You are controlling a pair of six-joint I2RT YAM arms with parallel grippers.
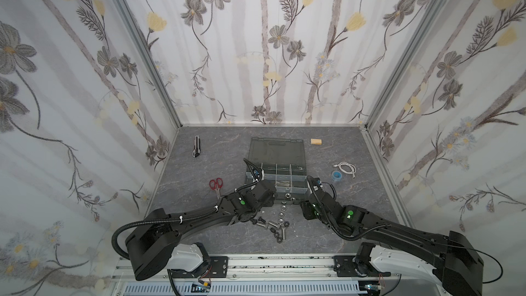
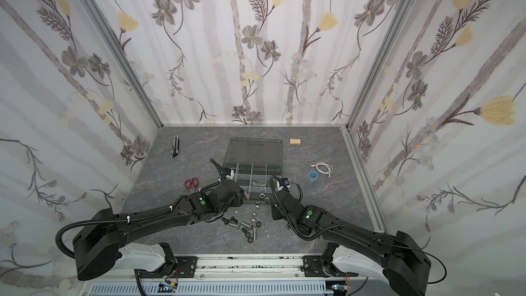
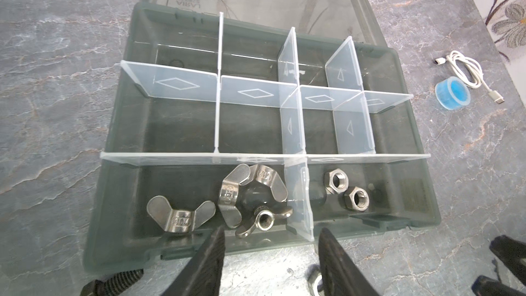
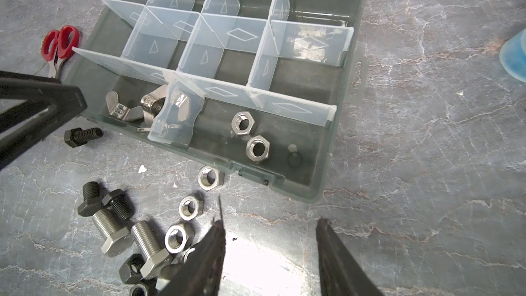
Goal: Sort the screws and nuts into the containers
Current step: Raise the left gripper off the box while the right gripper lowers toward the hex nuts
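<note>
— Where are my grippers?

— Your left gripper (image 3: pixel 271 230) hangs at the front wall of the case (image 3: pixel 122 126), jaws apart with nothing between them. Your right gripper (image 4: pixel 269 223) is over bare table (image 4: pixel 427 195) just in front of the case, jaws likewise apart and empty.

— What's in the case?

— Four wing nuts (image 3: pixel 180 219) lie in the front-row compartment (image 3: pixel 176 183) straight ahead of your left gripper. Three of them are heaped together and one lies alone. Across one clear divider (image 3: pixel 299 195), in the next front-row compartment, you have two silver hex nuts (image 3: pixel 329 187) lying just beside each other. The lid (image 1: pixel 277 149) lies open flat behind the case.

— And what's on the table?

— Your pile (image 1: pixel 273 224) (image 2: pixel 247 224) sits between your two arms, just in front of the case, in both top views. Three silver nuts (image 4: pixel 190 214) lie in a loose line from the case wall towards your right gripper. Beside them are two silver screws (image 4: pixel 113 232) lying side by side, two black screws (image 4: pixel 119 206) touching, and black nuts (image 4: pixel 125 273) at the near end of the pile. One more black screw (image 4: pixel 82 135) lies apart from the rest, just beside the front wall and close to your left gripper. Your scissors (image 1: pixel 216 185) lie left of the case, the tape roll (image 1: pixel 337 175) and cable (image 1: pixel 347 168) to its right.
</note>
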